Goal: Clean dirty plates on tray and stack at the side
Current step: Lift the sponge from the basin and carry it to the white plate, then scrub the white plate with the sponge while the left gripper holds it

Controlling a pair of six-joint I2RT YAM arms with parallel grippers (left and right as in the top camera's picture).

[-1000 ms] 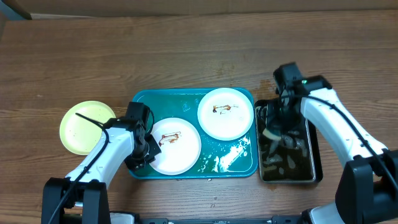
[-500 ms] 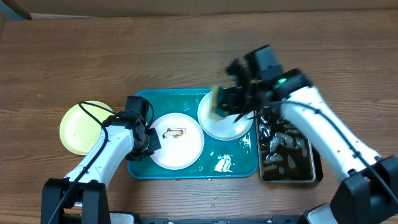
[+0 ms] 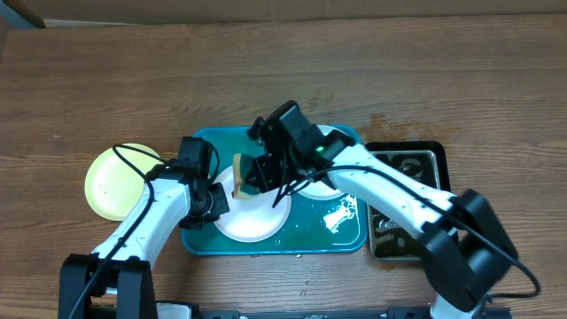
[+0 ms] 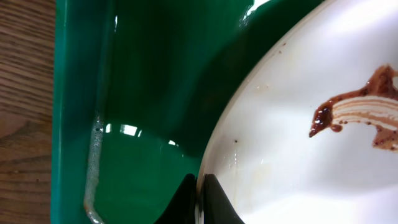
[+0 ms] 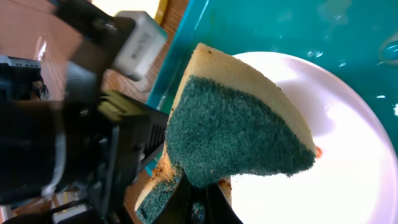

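The right fingers [image 5: 184, 205], clamped on the green-faced sponge [image 5: 239, 134], have swung over from the black tray [image 3: 440, 152] — they now hang over the smeared white plate [image 4: 298, 168] in the teal tray [image 4: 143, 81]. The left fingers [image 4: 179, 205] pinch that plate's rim — scrubbing can begin.

Your wooden table [image 3: 283, 80] runs brown and grained across the whole view, with a pale strip [image 3: 354, 7] along its far edge. On the right you have a small black tray [image 3: 416, 145] holding dark, wet contents. Darker spots [image 3: 379, 120] mark the wood just beyond its far left corner. Left of centre you see a sponge [image 3: 241, 175], tan with a green scouring face, standing on edge.
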